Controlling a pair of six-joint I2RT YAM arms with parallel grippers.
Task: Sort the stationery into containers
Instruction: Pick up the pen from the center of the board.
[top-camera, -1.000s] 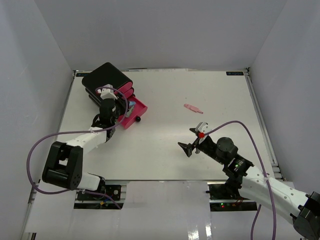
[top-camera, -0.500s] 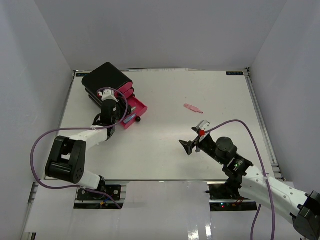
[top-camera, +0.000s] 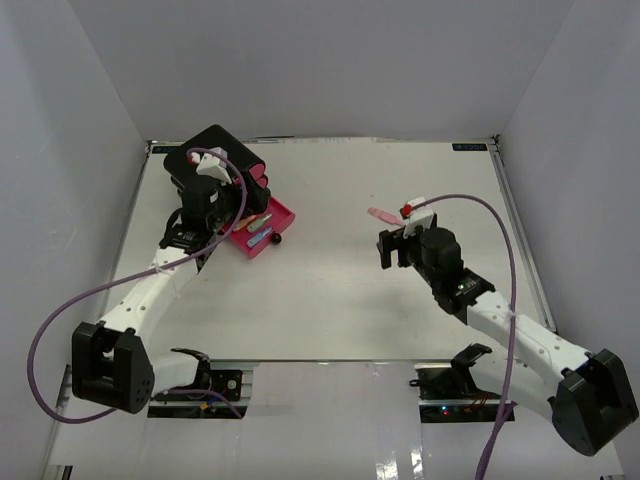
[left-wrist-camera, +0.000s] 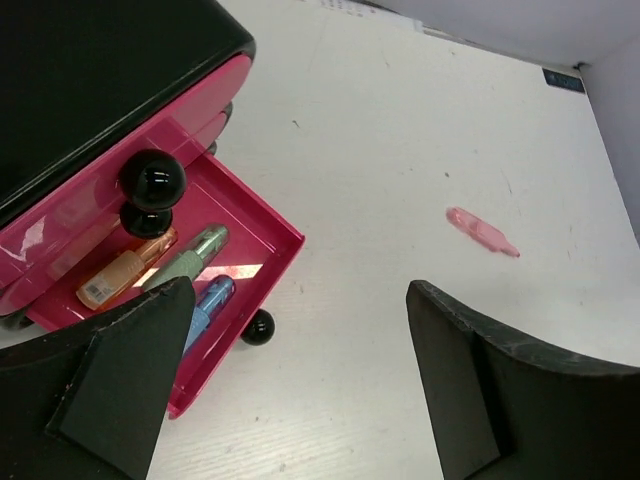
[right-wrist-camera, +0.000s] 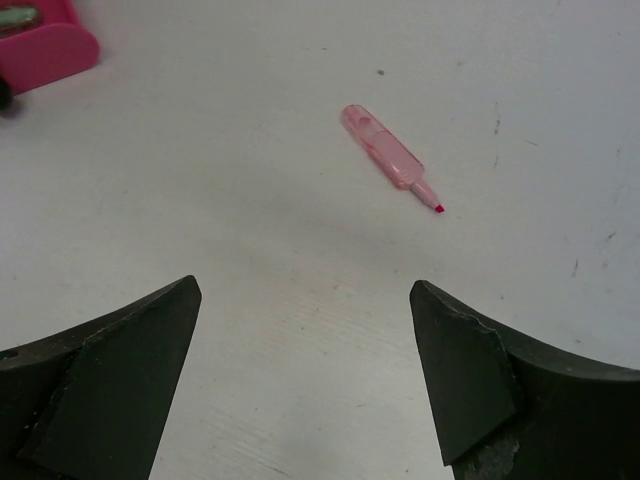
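The black box (top-camera: 212, 152) of containers stands at the far left, its lowest pink drawer (left-wrist-camera: 281, 262) pulled out. An orange-capped highlighter (left-wrist-camera: 122, 275), a green pen (left-wrist-camera: 188, 256) and a blue pen (left-wrist-camera: 207, 305) lie inside. My left gripper (left-wrist-camera: 300, 290) hovers open above the drawer's front corner and holds nothing. A pink highlighter (top-camera: 386, 216) lies uncapped on the table (top-camera: 330, 290), also seen in the left wrist view (left-wrist-camera: 481, 231). My right gripper (right-wrist-camera: 305, 288) is open and empty just short of the pink highlighter (right-wrist-camera: 388, 160); in the top view the right gripper (top-camera: 395, 246) sits below it.
Two upper drawers (left-wrist-camera: 110, 190) are pushed in, with black round knobs (left-wrist-camera: 152, 180). White walls close off the table's back and sides. A purple cable (top-camera: 470, 205) loops over the right arm.
My left gripper has gone from shut to open and has drawn back from the drawer, leaving the blue pen inside. My right arm has swung up toward the pink highlighter.
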